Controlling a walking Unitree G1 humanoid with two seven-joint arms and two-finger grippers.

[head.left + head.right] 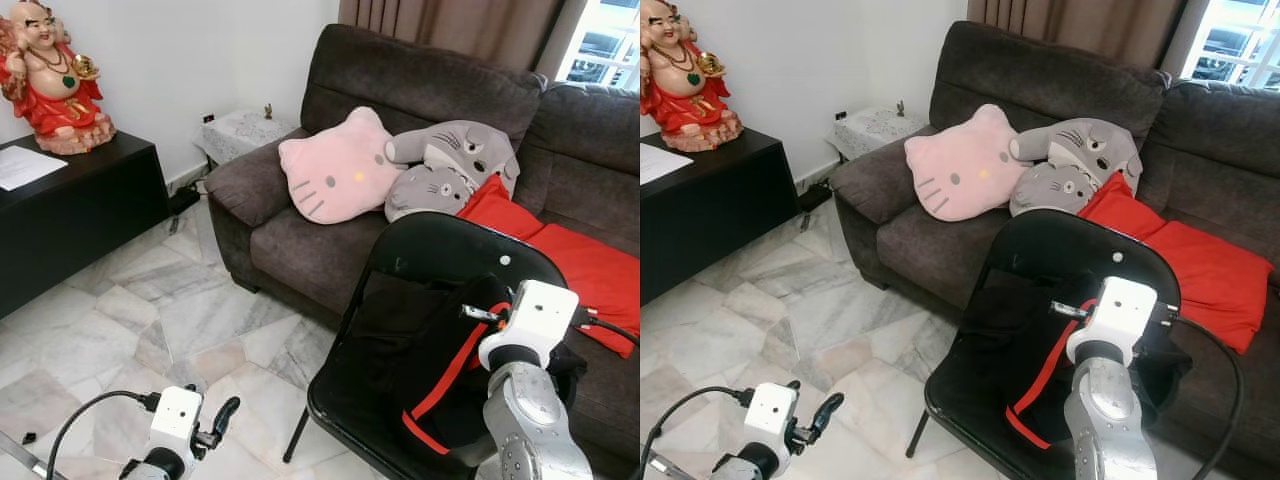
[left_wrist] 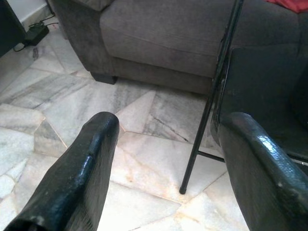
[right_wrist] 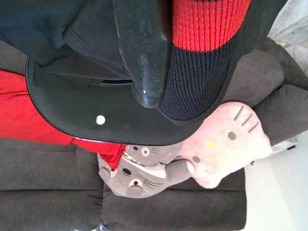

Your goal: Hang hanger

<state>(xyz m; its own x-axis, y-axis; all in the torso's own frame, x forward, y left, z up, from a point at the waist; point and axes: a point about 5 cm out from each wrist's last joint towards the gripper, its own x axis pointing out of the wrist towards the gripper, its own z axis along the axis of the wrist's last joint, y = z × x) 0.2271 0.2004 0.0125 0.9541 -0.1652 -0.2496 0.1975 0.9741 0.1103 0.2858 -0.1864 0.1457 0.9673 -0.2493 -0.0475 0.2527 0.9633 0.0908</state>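
Your right gripper [image 3: 144, 62] pinches the black-red garment [image 1: 440, 370] over the chair [image 1: 450, 245]; your left gripper [image 2: 163, 163] hangs open.

Two silver arms end in white boxy wrist blocks. The left gripper [image 1: 222, 418] has glossy black, rounded fingers [image 2: 77, 178], and a black cable loops from its wrist. The right wrist carries black cables and, apparently, a small metal bolt.

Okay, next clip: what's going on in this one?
The robot stands at a black folding chair set against a brown sofa. Its right gripper is down on a black garment with red trim lying on the seat. The left gripper hovers open over the marble floor beside the chair.
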